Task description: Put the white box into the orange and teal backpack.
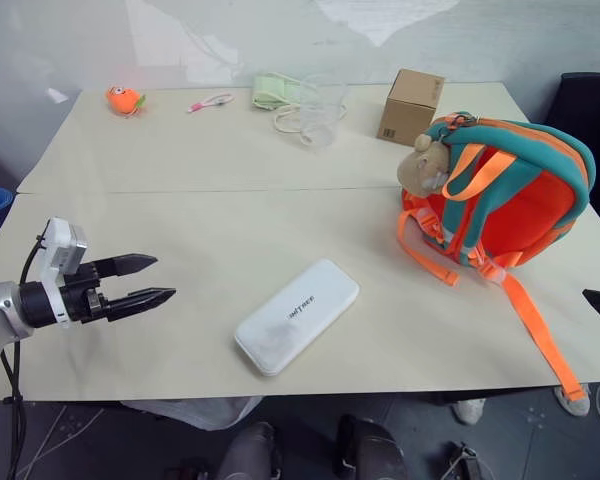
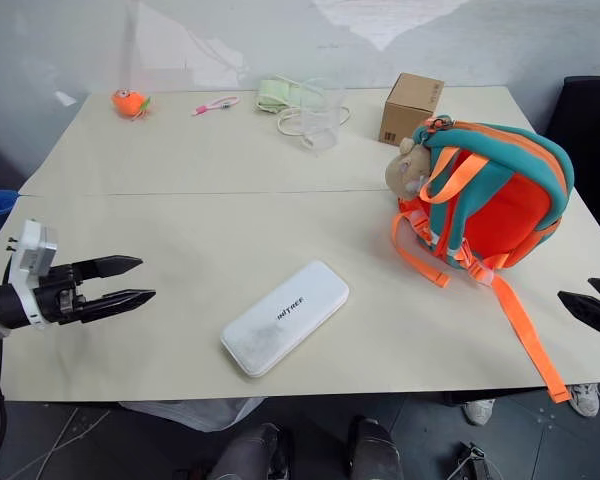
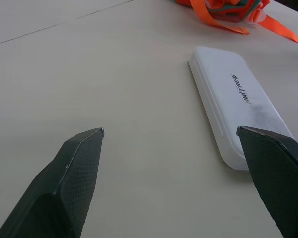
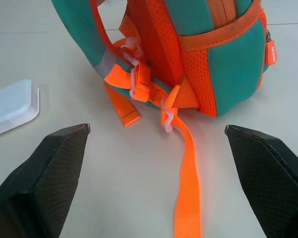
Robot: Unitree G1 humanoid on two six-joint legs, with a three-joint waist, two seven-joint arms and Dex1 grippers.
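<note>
The white box (image 1: 297, 316) is seen lying flat on the pale surface (image 1: 180, 200), near its front edge and roughly midway across. Its long axis runs diagonally, the nearer end toward the robot's left and the farther end angled toward the right, where the backpack (image 1: 505, 190) is stood. The lettering on its lid is read along that same diagonal. The backpack is set well apart from the box, its straps facing the box, one orange strap (image 1: 540, 335) trailed toward the front edge.

The left hand (image 1: 146, 280) is held above the surface to the left of the box, fingers spread wide, nothing gripped. The right hand (image 4: 156, 130) is likewise spread wide and empty, pointed at the backpack's base.
</note>
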